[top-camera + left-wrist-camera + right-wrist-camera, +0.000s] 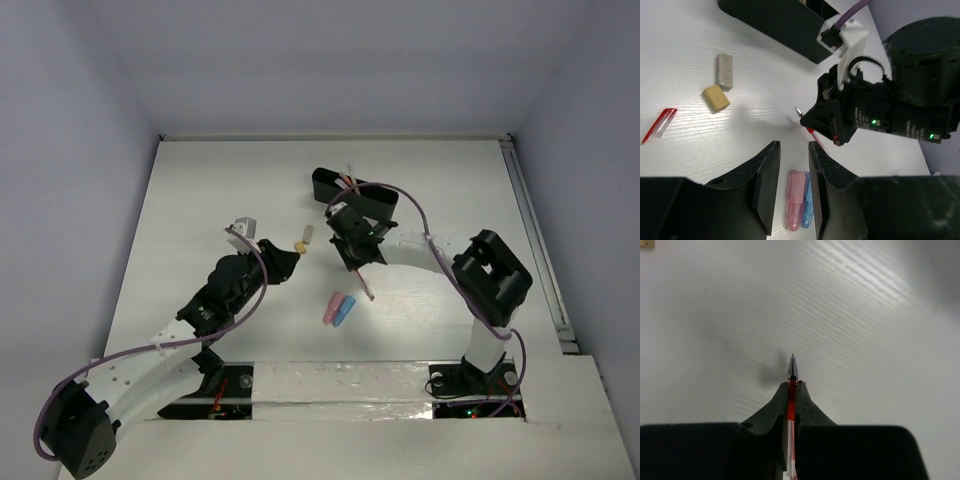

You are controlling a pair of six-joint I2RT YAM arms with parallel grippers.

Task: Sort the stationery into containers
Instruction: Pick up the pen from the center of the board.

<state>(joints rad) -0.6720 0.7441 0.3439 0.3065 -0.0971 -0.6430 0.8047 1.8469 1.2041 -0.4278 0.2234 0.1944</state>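
My right gripper (352, 240) (792, 385) is shut on a thin red pen (792, 371) and holds it above the table just in front of the black tray (345, 190). The pen's rear end sticks out toward me (366, 283), and its metal tip shows in the left wrist view (798, 110). My left gripper (286, 259) (794, 165) is open and empty. A pink capsule (796, 200) and a blue capsule (808, 204) lie side by side on the table and show between its fingers. They also show in the top view (338, 310). A tan eraser (716, 97) and a whitish eraser (724, 71) lie close together.
A clear pen cap with a red clip (659, 124) lies left of the erasers. The tray holds at least one pink pen (346, 180). The two grippers are close to each other at mid table. A rail (535, 240) runs along the right edge.
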